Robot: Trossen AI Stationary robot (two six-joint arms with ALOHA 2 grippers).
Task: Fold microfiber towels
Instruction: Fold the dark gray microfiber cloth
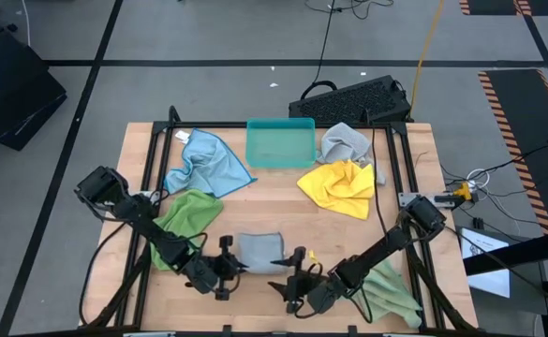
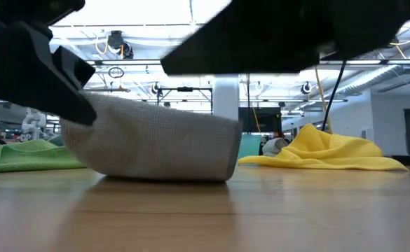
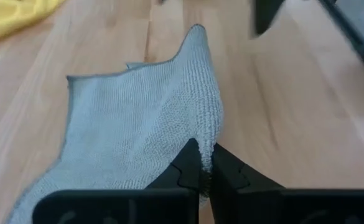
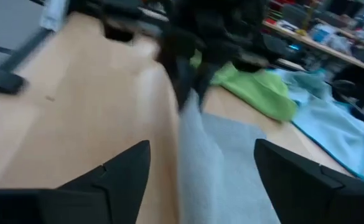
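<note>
A grey microfiber towel (image 1: 260, 251) lies near the table's front edge at the middle. Its left end (image 2: 85, 115) is raised and the rest rests on the wood. My left gripper (image 1: 239, 267) is shut on that left end. My right gripper (image 1: 288, 271) stands open just off the towel's right edge. In the right wrist view the grey towel (image 4: 222, 165) lies ahead of the spread fingers, untouched. The other towels lie loose: light blue (image 1: 208, 164), green (image 1: 189, 215), yellow (image 1: 339, 187), a second grey (image 1: 344, 142), and a second green (image 1: 392, 290) under the right arm. My left gripper pinches the grey towel's left edge (image 3: 204, 144) between its two shut fingers. The fingers come from the table's left, slanting down. The held edge is raised off the wood. The towel spreads away from the fingers, its far part (image 3: 107, 118) flat on the table.
A teal tray (image 1: 280, 142) stands at the back middle between the light blue and grey towels. A black case (image 1: 353, 98) sits beyond the table's far edge. Bare wood shows between the grey towel and the tray.
</note>
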